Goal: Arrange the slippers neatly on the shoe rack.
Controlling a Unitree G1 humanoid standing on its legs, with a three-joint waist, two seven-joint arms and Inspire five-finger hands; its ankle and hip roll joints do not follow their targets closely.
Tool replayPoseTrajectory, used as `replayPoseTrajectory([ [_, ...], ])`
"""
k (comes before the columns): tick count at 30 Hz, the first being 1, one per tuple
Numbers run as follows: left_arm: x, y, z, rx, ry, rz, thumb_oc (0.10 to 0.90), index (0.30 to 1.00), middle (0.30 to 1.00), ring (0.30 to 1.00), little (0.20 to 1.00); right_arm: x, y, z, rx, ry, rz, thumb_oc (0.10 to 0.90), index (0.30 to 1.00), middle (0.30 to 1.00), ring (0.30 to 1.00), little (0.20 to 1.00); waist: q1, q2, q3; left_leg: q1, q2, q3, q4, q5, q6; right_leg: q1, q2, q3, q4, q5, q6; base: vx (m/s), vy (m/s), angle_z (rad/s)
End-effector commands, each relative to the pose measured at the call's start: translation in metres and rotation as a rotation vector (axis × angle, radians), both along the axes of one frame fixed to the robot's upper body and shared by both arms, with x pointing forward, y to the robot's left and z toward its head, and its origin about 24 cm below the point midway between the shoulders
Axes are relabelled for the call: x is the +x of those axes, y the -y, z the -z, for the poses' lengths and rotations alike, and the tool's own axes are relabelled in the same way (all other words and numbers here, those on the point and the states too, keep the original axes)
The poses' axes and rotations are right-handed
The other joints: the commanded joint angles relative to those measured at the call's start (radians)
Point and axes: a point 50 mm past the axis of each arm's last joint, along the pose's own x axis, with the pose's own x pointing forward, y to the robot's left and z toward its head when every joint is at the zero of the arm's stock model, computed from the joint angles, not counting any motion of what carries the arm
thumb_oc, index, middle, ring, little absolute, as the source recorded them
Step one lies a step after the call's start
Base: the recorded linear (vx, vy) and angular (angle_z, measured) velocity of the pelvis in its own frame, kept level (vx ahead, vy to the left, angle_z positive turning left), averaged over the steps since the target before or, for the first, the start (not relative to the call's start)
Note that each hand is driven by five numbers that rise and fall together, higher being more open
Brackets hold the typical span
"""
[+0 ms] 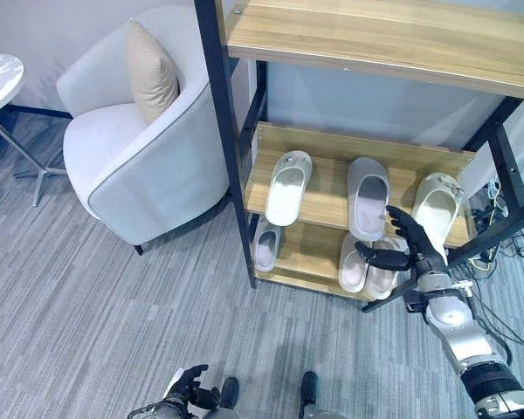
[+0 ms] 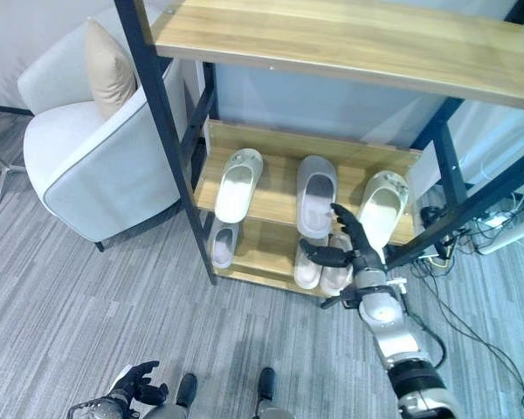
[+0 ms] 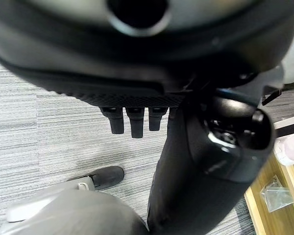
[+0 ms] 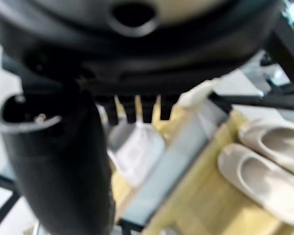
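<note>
Right hand (image 1: 408,246) spread, empty, at shoe rack (image 1: 332,205) front beside grey slipper (image 1: 368,196), likely to straighten it; left hand (image 1: 185,389) relaxed, idle, well below rack.

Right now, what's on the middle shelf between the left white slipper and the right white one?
A grey slipper lies between the left white slipper and the right white slipper, seen in both eye views.

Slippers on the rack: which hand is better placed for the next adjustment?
Right. The right hand, fingers spread open, is up at the shoe rack beside the grey slipper and cream slipper. The left hand hangs at my side, far from it.
</note>
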Motion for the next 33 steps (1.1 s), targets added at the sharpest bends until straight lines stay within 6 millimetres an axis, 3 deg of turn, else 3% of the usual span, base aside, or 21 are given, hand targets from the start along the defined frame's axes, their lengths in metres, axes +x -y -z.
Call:
replayPoseTrajectory([
  [1,-0.040,-0.001,0.013,0.035,-0.158,0.054,0.800,0.900,0.900,0.900,0.900,0.008,-0.004,-0.043,0.027,0.219,-0.046,0.800,0.900,0.900,0.900,0.900,0.006,-0.033,-0.028,-0.016,-0.050,0.056,-0.008,-0.049,0.039,0.089,-0.018,0.003,0.006,-0.173,0.070,0.00,0.000,0.00],
  [18,-0.045,-0.001,0.014,0.040,-0.174,0.034,0.800,0.900,0.900,0.900,0.900,-0.016,0.014,-0.020,0.064,0.164,0.054,0.800,0.900,0.900,0.900,0.900,-0.018,-0.036,-0.032,-0.003,-0.045,0.065,-0.008,-0.054,0.041,0.097,-0.016,0.009,0.006,-0.175,0.070,0.00,0.000,0.00],
  [27,-0.046,-0.001,0.015,0.046,-0.177,0.043,0.800,0.900,0.900,0.900,0.900,-0.016,0.038,-0.030,0.039,0.207,0.166,0.800,0.900,0.900,0.900,0.900,-0.026,-0.031,-0.034,0.001,-0.043,0.070,-0.008,-0.055,0.040,0.097,-0.014,0.013,0.006,-0.174,0.070,0.00,0.000,0.00],
  [33,-0.048,-0.001,0.015,0.052,-0.181,0.045,0.800,0.900,0.900,0.900,0.900,-0.008,0.033,-0.043,0.049,0.275,0.157,0.800,0.900,0.900,0.900,0.900,-0.018,-0.025,-0.039,0.003,-0.043,0.071,-0.008,-0.056,0.041,0.099,-0.013,0.016,0.006,-0.175,0.071,0.00,0.000,0.00],
])
